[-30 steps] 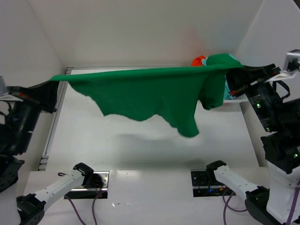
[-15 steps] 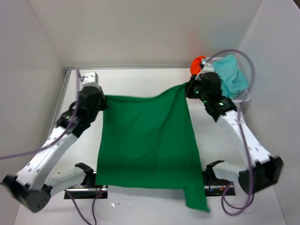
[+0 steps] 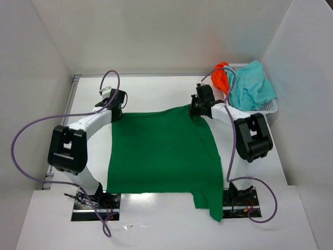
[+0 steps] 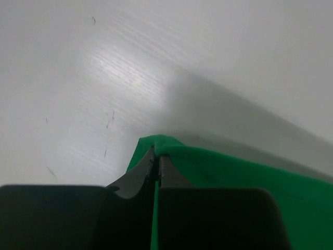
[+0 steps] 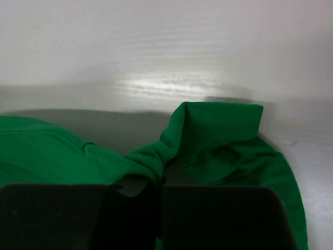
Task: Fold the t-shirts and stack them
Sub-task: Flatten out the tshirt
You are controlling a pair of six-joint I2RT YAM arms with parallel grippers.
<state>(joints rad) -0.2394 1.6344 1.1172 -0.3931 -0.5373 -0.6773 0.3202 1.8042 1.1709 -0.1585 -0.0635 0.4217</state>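
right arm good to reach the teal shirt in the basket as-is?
Not yet, probably: right gripper is shut on a corner of the green shirt. The teal shirt lies close by in the basket, reachable once it releases.

Basket [image 3: 271, 107] mostly under teal t-shirt [image 3: 252, 88] and orange t-shirt [image 3: 220, 74]

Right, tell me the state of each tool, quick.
Left tool: shut on the far left corner of the green shirt.
Right tool: shut on bunched cloth at the shirt's far right corner.
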